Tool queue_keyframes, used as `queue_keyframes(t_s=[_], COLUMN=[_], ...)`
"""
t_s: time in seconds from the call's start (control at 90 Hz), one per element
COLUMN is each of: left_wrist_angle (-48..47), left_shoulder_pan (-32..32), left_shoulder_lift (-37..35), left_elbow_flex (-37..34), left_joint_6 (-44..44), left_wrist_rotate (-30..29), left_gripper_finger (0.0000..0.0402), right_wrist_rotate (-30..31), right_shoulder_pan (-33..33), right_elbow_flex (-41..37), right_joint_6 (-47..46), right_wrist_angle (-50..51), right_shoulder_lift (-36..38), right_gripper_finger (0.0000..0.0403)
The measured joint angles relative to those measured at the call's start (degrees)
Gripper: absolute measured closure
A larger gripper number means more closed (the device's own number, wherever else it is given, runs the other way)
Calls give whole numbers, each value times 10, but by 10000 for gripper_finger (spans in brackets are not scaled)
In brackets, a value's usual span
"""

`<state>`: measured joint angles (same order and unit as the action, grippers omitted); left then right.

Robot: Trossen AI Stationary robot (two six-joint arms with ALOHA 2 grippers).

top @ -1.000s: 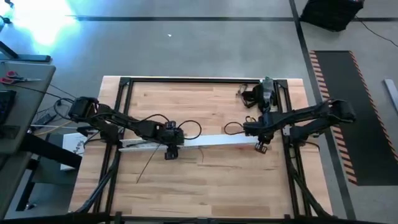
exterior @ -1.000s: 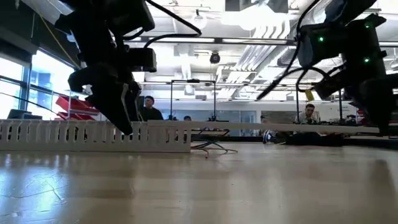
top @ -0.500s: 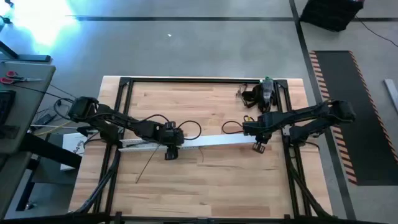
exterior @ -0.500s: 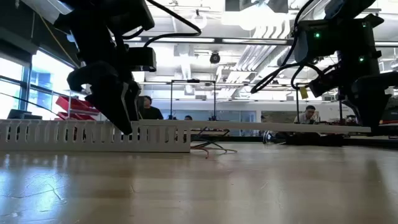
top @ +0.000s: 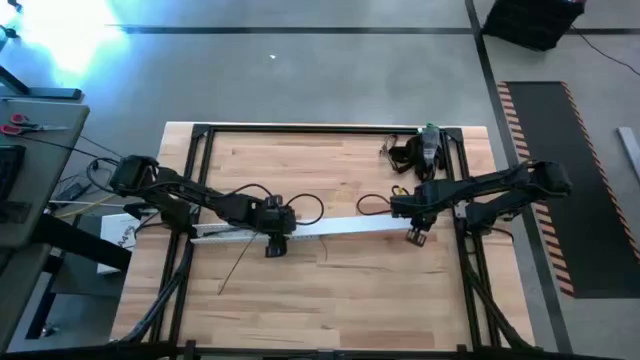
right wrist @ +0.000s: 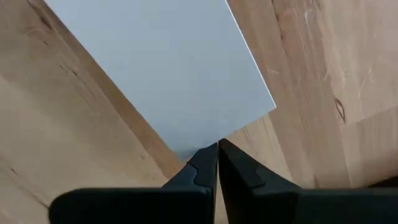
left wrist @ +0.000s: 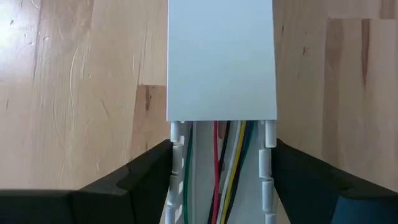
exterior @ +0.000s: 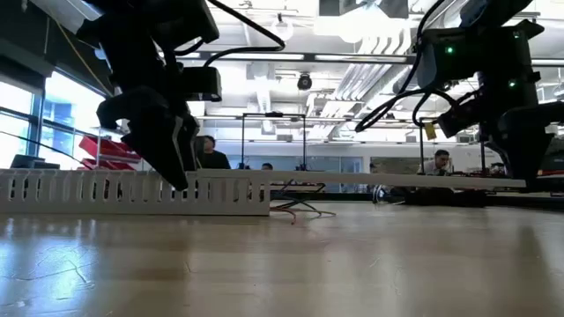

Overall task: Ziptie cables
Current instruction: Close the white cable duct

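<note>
Coloured cables [left wrist: 219, 168], red, green, yellow and dark, lay lengthwise inside a white slotted plastic channel [left wrist: 264, 163] at the bottom centre of the left wrist frame, disappearing under a flat, smooth white cover strip [left wrist: 221, 59] that filled the frame's upper middle. In the high view the channel and strip together formed one pale line across the middle of the pale, grained wooden surface [top: 330, 295], with a loose dark strand trailing toward the lower left.

The left tool [top: 274, 243] sat at the strip's left-hand end, its fingers [left wrist: 130, 180] spread apart on either side of the channel, gripping it by both side walls. The right tool [top: 414, 234] held the strip's far end at centre right of the overhead frame; in its own wrist view the dark fingertips [right wrist: 205, 165] met on the strip's corner, pinched shut on the thin edge.

The step in hand appeared to be handling the cover over the channel, either seating it or drawing it off; no zip tie could be made out in any frame. The next move would probably call for the strip to be shifted along the toothed walls while the left tool steadied the channel, so the wires stayed bunched inside and were not dragged out.

Seen from surface level, the channel's comb-like teeth [exterior: 132, 189] stood in an even row at the left of the frame, with people visible in the room beyond.
</note>
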<state>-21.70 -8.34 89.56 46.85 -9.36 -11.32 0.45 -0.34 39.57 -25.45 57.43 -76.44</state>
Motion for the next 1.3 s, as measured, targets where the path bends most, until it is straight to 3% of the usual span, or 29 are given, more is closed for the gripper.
queue_keyframes(t_s=[0.767, 1.3], left_wrist_angle=[-4, -13], left_shoulder_pan=[3, 12], left_shoulder_lift=[0, -4], left_elbow_flex=[1, 16], left_joint_6=[-19, 19], left_wrist_rotate=[18, 15], left_gripper_finger=[165, 137], right_wrist_rotate=[2, -1], right_shoulder_pan=[0, 0], right_elbow_flex=[1, 1], right_joint_6=[0, 0], right_wrist_angle=[1, 2], right_shoulder_lift=[0, 0], right_gripper_finger=[403, 403])
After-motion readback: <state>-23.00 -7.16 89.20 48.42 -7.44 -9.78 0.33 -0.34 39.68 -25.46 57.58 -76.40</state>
